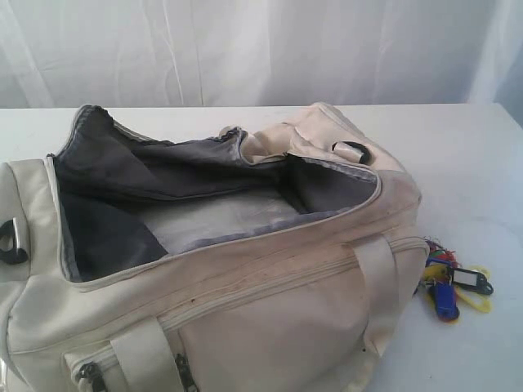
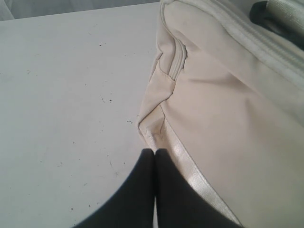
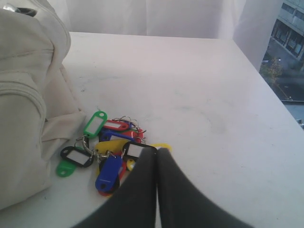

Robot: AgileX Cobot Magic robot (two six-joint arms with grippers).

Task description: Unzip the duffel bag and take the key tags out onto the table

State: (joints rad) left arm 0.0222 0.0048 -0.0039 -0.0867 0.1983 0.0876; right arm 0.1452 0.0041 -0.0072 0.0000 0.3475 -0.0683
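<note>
Jaws, left gripper (image 2: 155,153): pressed fully together, dark fingers meeting tip to tip, nothing held. The tips lie just beside a lower corner seam of the duffel bag (image 2: 228,109), above the table (image 2: 61,95). Whether they touch the fabric cannot be told.

Jaws, right gripper (image 3: 156,151): likewise closed flat, nothing held. The tips hang over the near edge of the key tags (image 3: 111,147). Contact cannot be told.

Item 1, duffel bag (image 1: 286,318): cream fabric, lying on the table (image 1: 458,155). The main top opening is unzipped and gapes wide, with the grey lining (image 1: 163,180) exposed. A webbing handle (image 1: 376,261) drapes down the front side. A zip line runs along the front panel, with dark metal pulls (image 1: 184,371) at the lower front edge.

Item 2, key tags (image 1: 452,286): one bunch on rings, outside the bag. It rests on the tabletop just beside the bag's end, on the right of the exterior view. The colours are green, red, blue and yellow, with two black-framed tags.

Item 3, table (image 3: 190,95): plain white, broad, with small dark specks visible in the left wrist view.

Item 4, backdrop: a white curtain (image 1: 245,49) hangs behind the table's far edge.
</note>
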